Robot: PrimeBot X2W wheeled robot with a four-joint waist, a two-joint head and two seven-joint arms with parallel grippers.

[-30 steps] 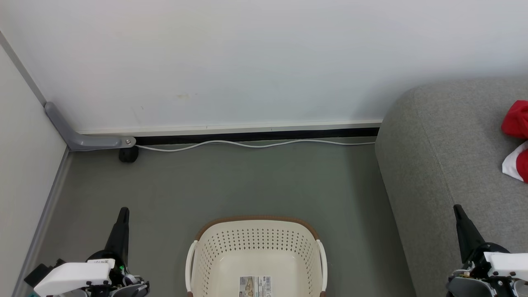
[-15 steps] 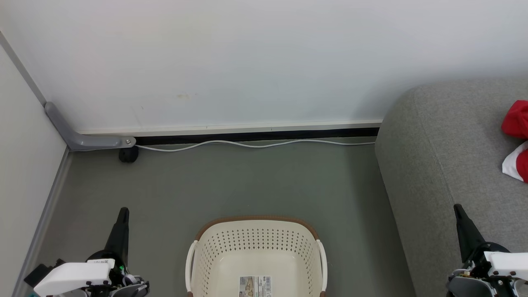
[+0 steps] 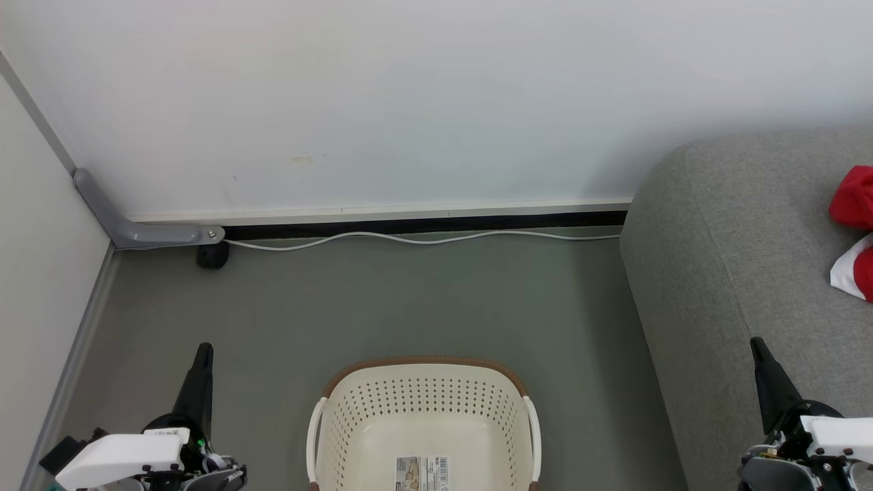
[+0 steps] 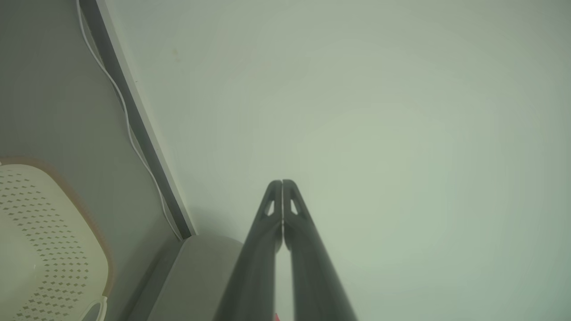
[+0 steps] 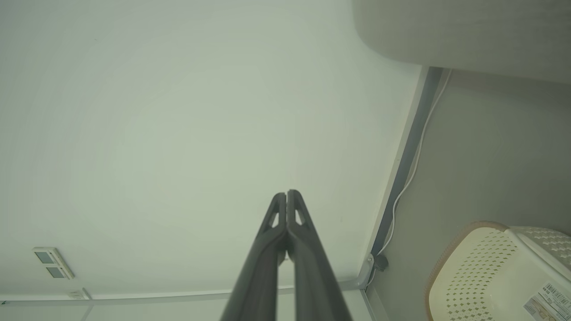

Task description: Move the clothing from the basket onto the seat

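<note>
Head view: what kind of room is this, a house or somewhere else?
Probably a home-like room, perhaps a living-room corner: a grey sofa with red clothing on it, a laundry basket on the floor, and a bare white wall with a cable along its foot.

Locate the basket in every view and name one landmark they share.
Head view: basket at bottom centre, cut by the lower edge.
Left wrist view: basket in the lower left corner.
Right wrist view: basket in the lower right corner.
Shared landmark: white cable along the wall's foot.
</note>
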